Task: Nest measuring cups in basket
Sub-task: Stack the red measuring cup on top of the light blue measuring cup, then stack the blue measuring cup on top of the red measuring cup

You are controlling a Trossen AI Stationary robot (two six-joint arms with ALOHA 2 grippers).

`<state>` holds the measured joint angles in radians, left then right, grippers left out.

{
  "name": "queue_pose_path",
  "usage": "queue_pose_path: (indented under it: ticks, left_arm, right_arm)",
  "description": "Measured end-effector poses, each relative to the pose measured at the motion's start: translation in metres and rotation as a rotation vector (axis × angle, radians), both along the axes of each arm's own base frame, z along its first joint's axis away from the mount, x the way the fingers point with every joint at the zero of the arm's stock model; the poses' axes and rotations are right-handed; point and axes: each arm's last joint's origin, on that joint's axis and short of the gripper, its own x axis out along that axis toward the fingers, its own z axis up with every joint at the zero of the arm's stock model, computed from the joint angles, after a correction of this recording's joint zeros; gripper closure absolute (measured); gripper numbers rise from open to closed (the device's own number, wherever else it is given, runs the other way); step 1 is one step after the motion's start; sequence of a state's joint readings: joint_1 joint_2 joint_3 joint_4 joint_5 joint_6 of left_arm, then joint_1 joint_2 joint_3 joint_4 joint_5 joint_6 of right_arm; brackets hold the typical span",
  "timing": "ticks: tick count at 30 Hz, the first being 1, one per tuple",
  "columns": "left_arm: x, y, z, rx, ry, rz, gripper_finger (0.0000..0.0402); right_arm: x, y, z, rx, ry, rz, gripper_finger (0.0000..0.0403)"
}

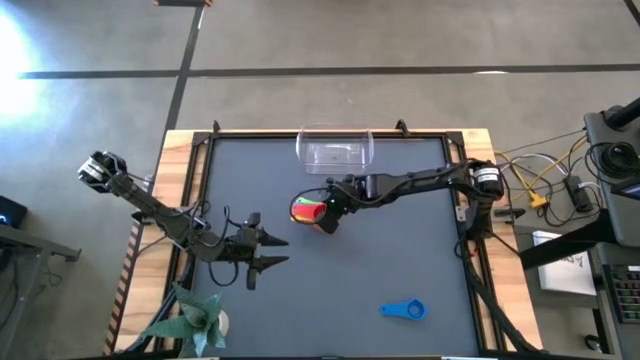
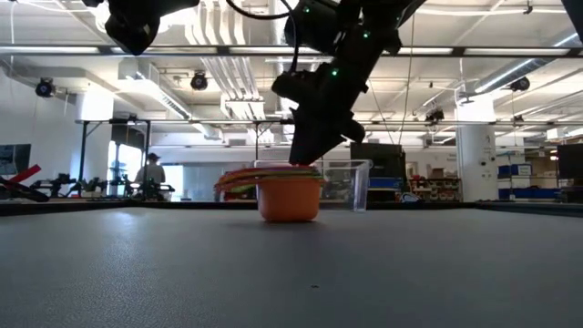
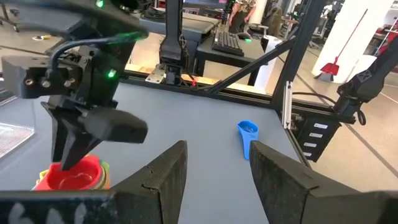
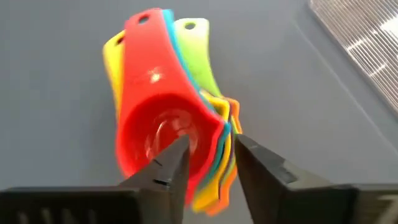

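Right gripper [image 4: 208, 158] parted, straddling rim of red cup [image 4: 165, 134] atop nested stack; left gripper [image 1: 283, 250] parted, holding nothing; blue cup [image 1: 403, 310] apart on counter [image 1: 400, 250].

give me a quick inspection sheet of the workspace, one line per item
surface: dark grey mat in a wooden frame
job's things: nested stack of cups, red one on top, standing on the mat; blue cup lying apart; clear basket at the far edge, nothing seen inside
clutter: green plant at the near left corner
grippers: right gripper over the stack, fingers straddling the red cup's rim, slightly parted; left gripper open, waiting near the plant
cables: loose wires right of the table
surroundings: workshop, a person far behind
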<state>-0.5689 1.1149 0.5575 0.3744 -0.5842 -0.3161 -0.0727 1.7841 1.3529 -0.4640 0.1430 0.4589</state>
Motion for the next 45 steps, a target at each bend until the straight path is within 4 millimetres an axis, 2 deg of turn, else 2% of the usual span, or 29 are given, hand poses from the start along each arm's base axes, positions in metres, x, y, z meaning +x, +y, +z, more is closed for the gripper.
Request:
queue_pose_path:
  ticks: [3, 6, 8, 12, 16, 19, 24, 32, 39, 45]
  left_arm:
    - [0.0, 0.0, 0.0, 0.0, 0.001, 0.0, 0.0245]
    - [0.0, 0.0, 0.0, 0.001, 0.001, 0.0, 0.0245]
    - [0.0, 0.0, 0.0, 0.001, 0.001, -0.001, 0.0245]
    - [0.0, 0.0, -0.001, 0.012, 0.003, -0.002, 0.0245]
    - [0.0, 0.0, -0.001, 0.013, 0.003, -0.002, 0.0245]
    - [0.0, 0.0, -0.001, 0.011, 0.003, -0.002, 0.0245]
    - [0.0, 0.0, -0.001, -0.002, 0.002, 0.0, 0.0245]
    - [0.0, 0.0, -0.001, -0.009, 0.002, 0.002, 0.0245]
    - [0.0, 0.0, -0.001, -0.01, 0.002, 0.002, 0.0245]
    - [0.0, 0.0, -0.001, -0.014, 0.002, 0.002, 0.0245]
  right_arm:
    - [-0.009, 0.003, 0.014, 0.001, 0.005, 0.041, 0.0266]
    - [-0.028, 0.016, 0.039, -0.028, 0.026, 0.101, 0.0242]
    - [-0.047, 0.034, 0.054, -0.043, 0.024, 0.169, 0.0232]
    - [-0.089, 0.079, 0.066, -0.023, -0.003, 0.295, 0.0226]
    - [-0.138, 0.118, 0.059, 0.03, 0.023, 0.389, 0.0227]
    - [-0.169, 0.136, 0.043, 0.104, 0.066, 0.371, 0.0226]
    - [-0.201, 0.163, 0.016, 0.171, 0.157, 0.356, 0.0226]
    - [-0.223, 0.201, -0.011, 0.227, 0.304, 0.361, 0.0228]
    - [-0.221, 0.225, -0.031, 0.246, 0.34, 0.367, 0.0229]
    - [-0.216, 0.232, -0.051, 0.26, 0.418, 0.357, 0.0229]
